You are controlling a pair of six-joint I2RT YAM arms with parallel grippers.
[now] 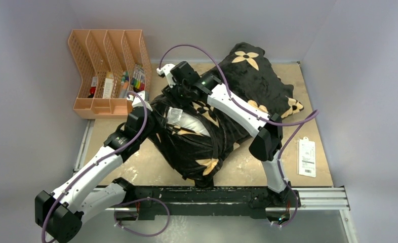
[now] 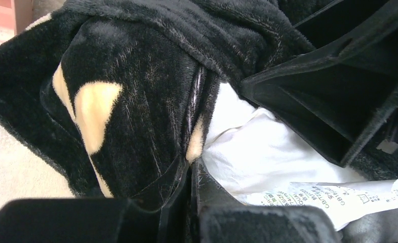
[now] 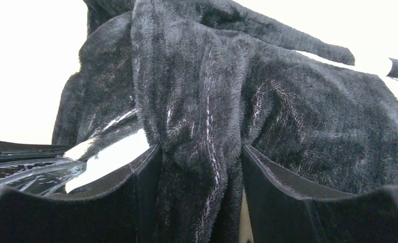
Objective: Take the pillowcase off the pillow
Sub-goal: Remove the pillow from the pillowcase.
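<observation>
With the peel only begun, the pillowcase [image 1: 247, 76] lay mid-table toward 1 o'clock, the pillow [image 1: 189, 121] bared at its 8 o'clock end, the left gripper [image 2: 189, 172] pinching its hem and the right gripper [image 3: 201, 152] spread around a fold, so the next move probably needed a fresh clamp.

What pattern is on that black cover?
Tan flower and star motifs on the black plush pillowcase, clearest in the top external view.
</observation>
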